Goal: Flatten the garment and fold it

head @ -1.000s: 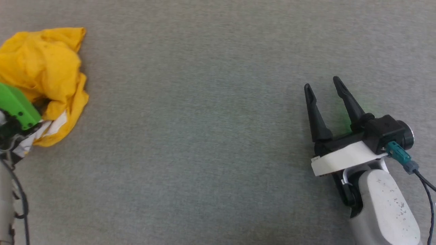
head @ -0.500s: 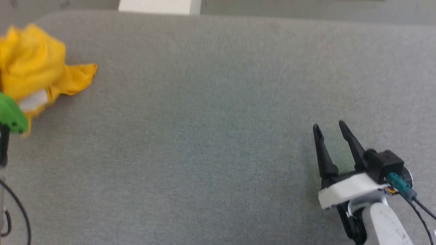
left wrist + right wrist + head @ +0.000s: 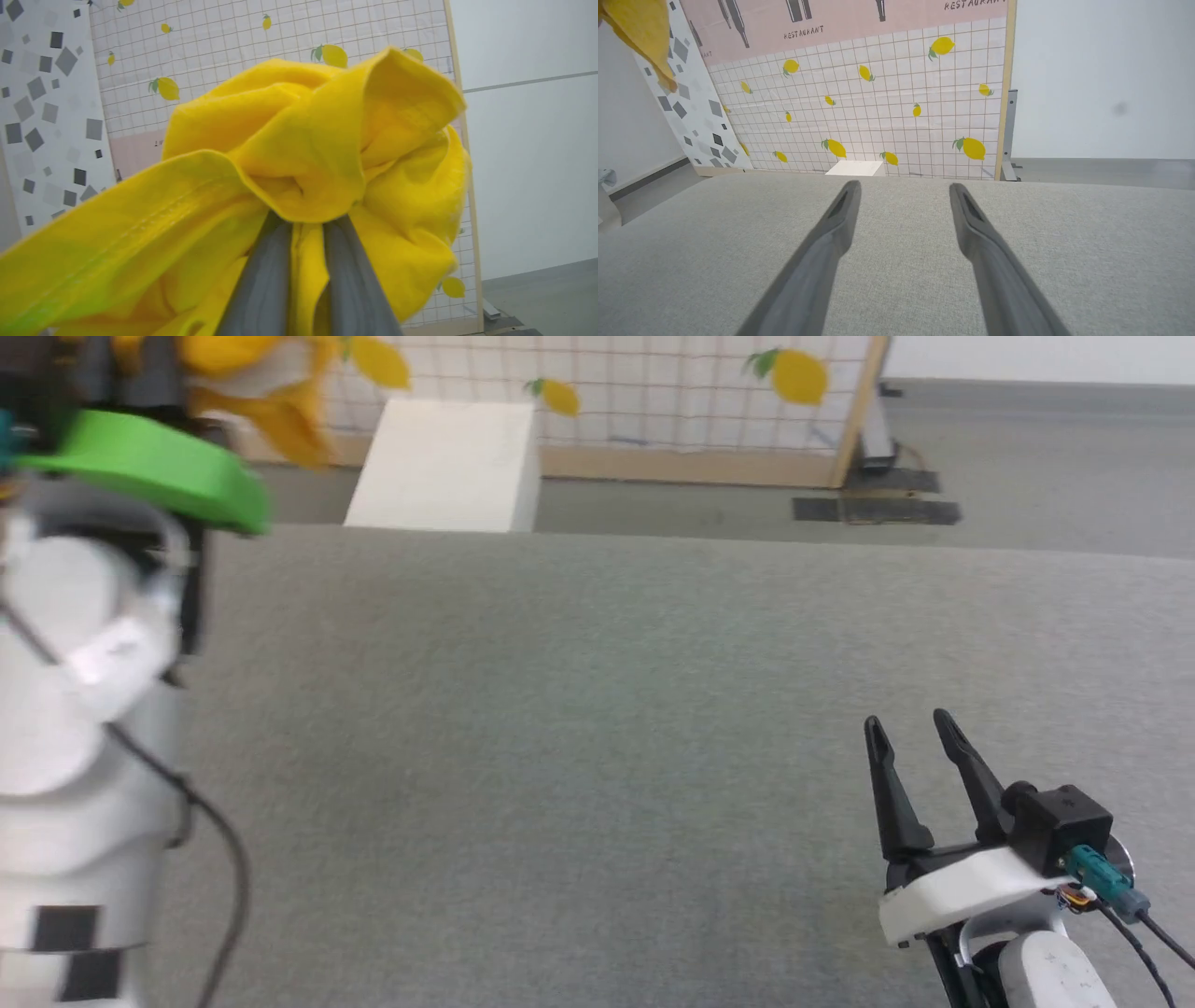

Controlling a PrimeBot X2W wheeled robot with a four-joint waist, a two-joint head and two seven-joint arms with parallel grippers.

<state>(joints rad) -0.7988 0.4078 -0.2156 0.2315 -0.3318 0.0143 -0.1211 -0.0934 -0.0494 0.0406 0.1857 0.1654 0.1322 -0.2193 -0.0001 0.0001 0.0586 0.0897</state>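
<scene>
The garment, bright yellow cloth, hangs bunched around my left gripper, whose two grey fingers are shut on a fold of it. In the head view the garment is held high at the top left, off the grey table, above my raised left arm and its green part. A corner of the garment shows at the top left of the right wrist view. My right gripper stands open low over the table's right side, nothing between its fingers.
Beyond the table's far edge stands a white box on the floor. Behind it is a lemon-print grid panel in a wooden frame, with dark base plates at its foot. A cable hangs along my left arm.
The left gripper has shut on the garment and lifted it off the table. The head camera has tilted up, bringing the far edge and panel into view. The right gripper stays open.
</scene>
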